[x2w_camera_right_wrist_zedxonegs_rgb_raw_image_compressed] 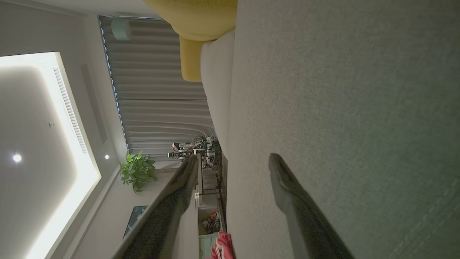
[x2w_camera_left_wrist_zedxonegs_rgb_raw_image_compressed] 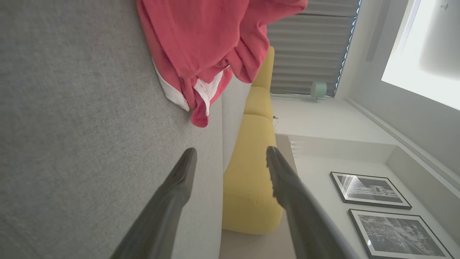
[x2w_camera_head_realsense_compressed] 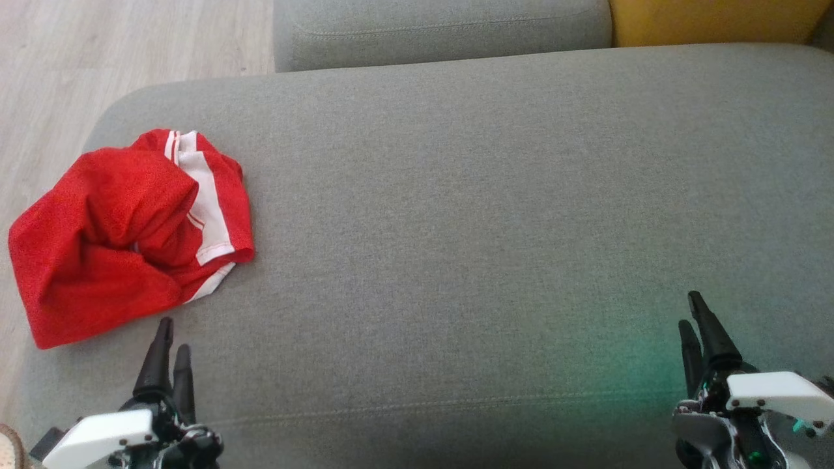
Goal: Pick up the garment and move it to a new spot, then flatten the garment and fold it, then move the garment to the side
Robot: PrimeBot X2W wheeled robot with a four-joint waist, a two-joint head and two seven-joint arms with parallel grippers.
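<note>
Head view first: the red garment (x2w_camera_head_realsense_compressed: 124, 228) with white stripes lies crumpled at the left of the frame, on the edge of the grey sofa (x2w_camera_head_realsense_compressed: 456, 195), with the left gripper (x2w_camera_head_realsense_compressed: 174, 333) just below it at lower left and the right gripper (x2w_camera_head_realsense_compressed: 689, 309) well apart at lower right. Over to the left wrist view, where the two fingers stand apart with nothing between them, the garment is bunched at top centre and a yellow cushion (x2w_camera_left_wrist_zedxonegs_rgb_raw_image_compressed: 248, 187) shows beyond the tips. Right wrist view now: these fingers are spread wide too, empty, with grey sofa fabric on the right of the frame.
</note>
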